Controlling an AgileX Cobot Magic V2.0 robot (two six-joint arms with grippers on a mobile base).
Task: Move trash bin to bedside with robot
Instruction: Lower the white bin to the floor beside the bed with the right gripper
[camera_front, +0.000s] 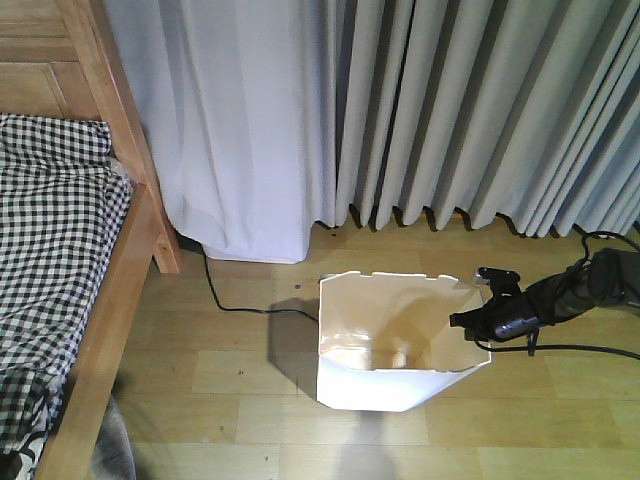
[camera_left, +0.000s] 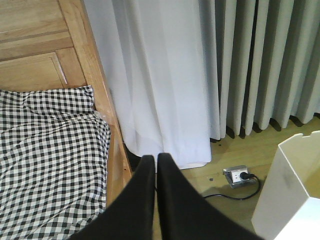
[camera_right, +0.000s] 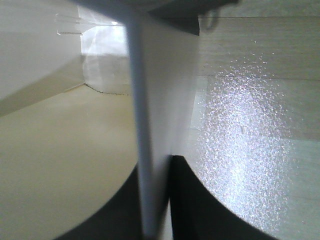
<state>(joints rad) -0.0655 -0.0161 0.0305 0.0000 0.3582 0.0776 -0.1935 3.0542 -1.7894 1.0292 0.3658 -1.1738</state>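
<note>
The white trash bin (camera_front: 395, 375) stands on the wooden floor, right of the bed, cream inside. My right gripper (camera_front: 470, 322) is shut on the bin's right rim; in the right wrist view (camera_right: 155, 165) one finger is inside and one outside the thin wall (camera_right: 165, 90). The bedside (camera_front: 110, 300) is a light wooden rail and post (camera_front: 115, 110) with black-and-white checked bedding (camera_front: 50, 240) at the left. My left gripper (camera_left: 155, 159) is shut and empty, held above the floor beside the bed rail (camera_left: 117, 160). The bin's edge (camera_left: 287, 200) shows at the lower right of the left wrist view.
Grey curtains (camera_front: 420, 110) hang along the back wall. A black cable (camera_front: 235, 305) runs over the floor from the curtain toward the bin. A floor socket (camera_left: 237, 176) with a plug sits between bed and bin. Another cable (camera_front: 590, 350) trails from the right arm.
</note>
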